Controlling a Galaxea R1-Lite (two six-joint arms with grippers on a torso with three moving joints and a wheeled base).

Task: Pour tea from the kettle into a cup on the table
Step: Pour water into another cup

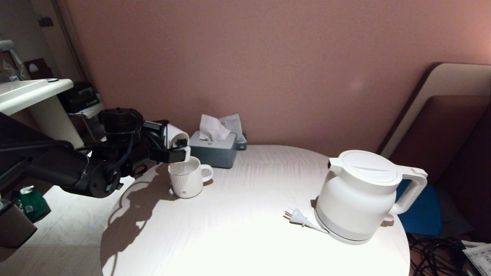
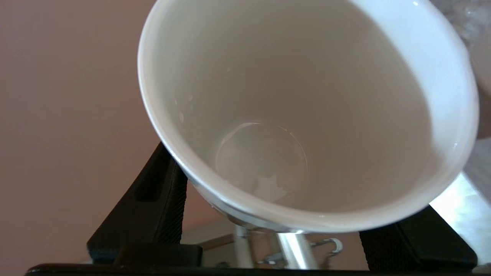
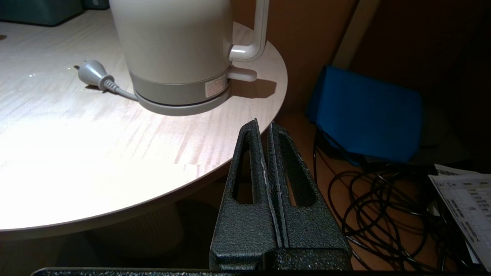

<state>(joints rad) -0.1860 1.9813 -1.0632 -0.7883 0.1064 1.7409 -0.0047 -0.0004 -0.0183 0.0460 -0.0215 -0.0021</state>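
**Ana:** Over the ribbed mug [image 1: 187, 181], at the tabletop's [image 1: 245, 230] left edge, the left gripper [image 1: 180, 150] clamps the cup [image 1: 177, 137], tipped steeply with its mouth toward the mug. A thin pale stream of tea [image 1: 183, 163] seems to fall into it.

**Ben:** From the wrist, the cup's inside looks nearly drained, only a film at the bottom. I'd hold the tilt steady, keep the rim centred over the mug, and level it slowly so nothing dribbles.

**Ana:** And the kettle [image 1: 362, 195]?

**Ben:** Standing upright on its grey base [image 3: 180, 107], well apart on the right, plug [image 1: 297, 216] lying loose beside it. The right gripper [image 3: 264, 126] hangs just off the tabletop's edge, fingers pressed together on nothing.

**Ana:** Surroundings?

**Ben:** Pale wood grain, brightly lit; a tissue box [image 1: 213, 151] behind the mug, pinkish wall, cables [image 3: 383, 207] on the floor.
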